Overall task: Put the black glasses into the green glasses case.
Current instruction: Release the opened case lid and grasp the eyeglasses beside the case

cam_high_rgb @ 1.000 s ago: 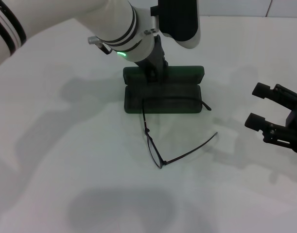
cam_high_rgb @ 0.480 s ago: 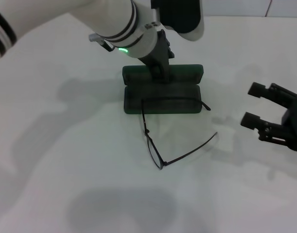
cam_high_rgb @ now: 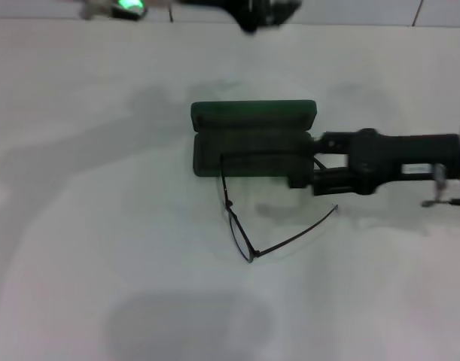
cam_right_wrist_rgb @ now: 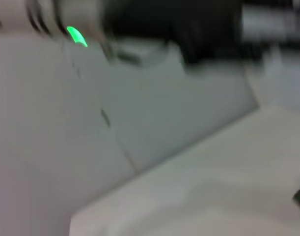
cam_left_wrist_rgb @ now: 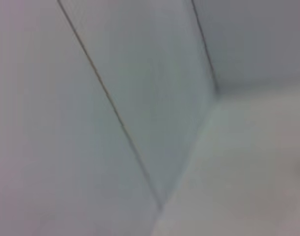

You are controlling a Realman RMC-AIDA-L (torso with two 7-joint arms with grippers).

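Note:
The green glasses case (cam_high_rgb: 254, 117) lies open at the table's middle, lid tipped back, dark tray toward me. The black glasses (cam_high_rgb: 238, 226) rest unfolded on the table in front of it, tilted. One temple arm lies across the tray's front edge and the other points right. My right gripper (cam_high_rgb: 308, 171) reaches in level from the right and sits at the case's right end, over the tip of the temple arm on the case. My left gripper (cam_high_rgb: 252, 13) is pulled back to the far edge of the head view. Neither wrist view shows the glasses.
The white table (cam_high_rgb: 102, 248) spreads around the case. A tiled wall (cam_left_wrist_rgb: 115, 98) fills the left wrist view. The right wrist view catches the left arm's green light (cam_right_wrist_rgb: 76, 36) against that wall.
The left arm has lifted off the case's lid and drawn back up and away. The right arm has swung in from the right to the case's right end.

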